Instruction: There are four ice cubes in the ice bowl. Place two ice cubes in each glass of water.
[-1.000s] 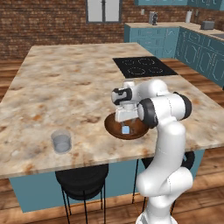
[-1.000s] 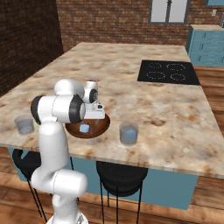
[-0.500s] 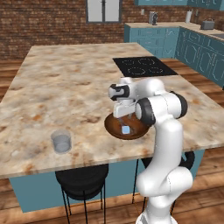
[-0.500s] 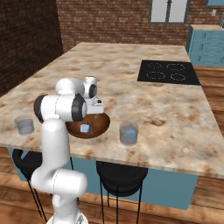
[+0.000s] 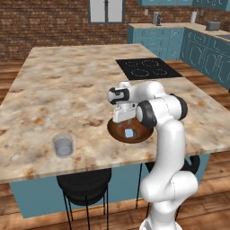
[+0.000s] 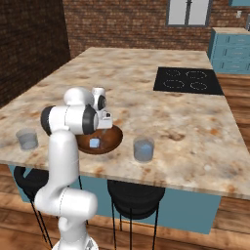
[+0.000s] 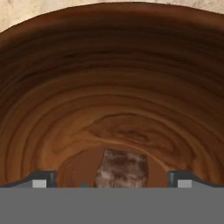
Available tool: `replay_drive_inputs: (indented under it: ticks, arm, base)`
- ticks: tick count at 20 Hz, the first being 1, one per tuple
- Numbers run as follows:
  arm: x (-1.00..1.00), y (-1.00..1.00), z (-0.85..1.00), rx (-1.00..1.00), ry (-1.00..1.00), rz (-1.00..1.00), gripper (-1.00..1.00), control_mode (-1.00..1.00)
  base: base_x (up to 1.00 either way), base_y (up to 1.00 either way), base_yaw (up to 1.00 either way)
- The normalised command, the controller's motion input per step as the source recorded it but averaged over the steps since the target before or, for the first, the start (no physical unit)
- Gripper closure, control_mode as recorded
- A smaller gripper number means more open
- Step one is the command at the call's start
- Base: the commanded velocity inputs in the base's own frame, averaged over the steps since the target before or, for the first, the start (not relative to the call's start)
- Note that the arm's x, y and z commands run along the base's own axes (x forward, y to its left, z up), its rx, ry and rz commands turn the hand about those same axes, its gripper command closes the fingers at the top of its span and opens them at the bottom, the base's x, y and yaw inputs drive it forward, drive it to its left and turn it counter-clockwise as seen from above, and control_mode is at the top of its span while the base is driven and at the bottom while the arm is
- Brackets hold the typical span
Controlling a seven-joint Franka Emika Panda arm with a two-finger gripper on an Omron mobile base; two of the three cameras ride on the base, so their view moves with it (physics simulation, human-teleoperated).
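Note:
The dark-brown wooden ice bowl (image 5: 144,136) (image 6: 115,140) sits near the counter's front edge. One pale ice cube (image 5: 130,133) (image 6: 94,142) shows inside it in the base views. My gripper (image 5: 124,123) (image 6: 103,131) points down into the bowl, open. In the hand view the bowl's ringed wall (image 7: 113,65) rises ahead. There an ice cube (image 7: 121,169) lies on the bottom between my gripper (image 7: 112,182) tips, which stand wide apart and do not touch it. One glass of water (image 5: 63,145) (image 6: 27,139) stands left of the bowl, another glass of water (image 6: 143,149) right of it.
A black cooktop (image 5: 148,68) (image 6: 188,80) is set into the marble counter (image 5: 67,90) (image 6: 185,122) beyond the bowl. Dark stools (image 5: 85,184) (image 6: 134,197) stand under the counter's front edge. Teal cabinets (image 5: 197,49) line the far wall.
The hand has shifted only slightly over the bowl. The jaws stay wide open and the bowl, cube and glasses have not moved.

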Motion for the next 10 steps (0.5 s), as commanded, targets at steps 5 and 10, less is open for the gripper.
replay_drive_inputs:
  ticks: [5, 10]
  arm:
    - [0.00, -0.29, 0.00, 0.00, 0.00, 0.03, -1.00, -1.00]
    - [-0.17, -0.08, 0.00, 0.00, 0.00, 0.01, -1.00, -1.00]
  base:
    - [0.00, 0.00, 0.00]
    - [0.00, 0.00, 0.00]
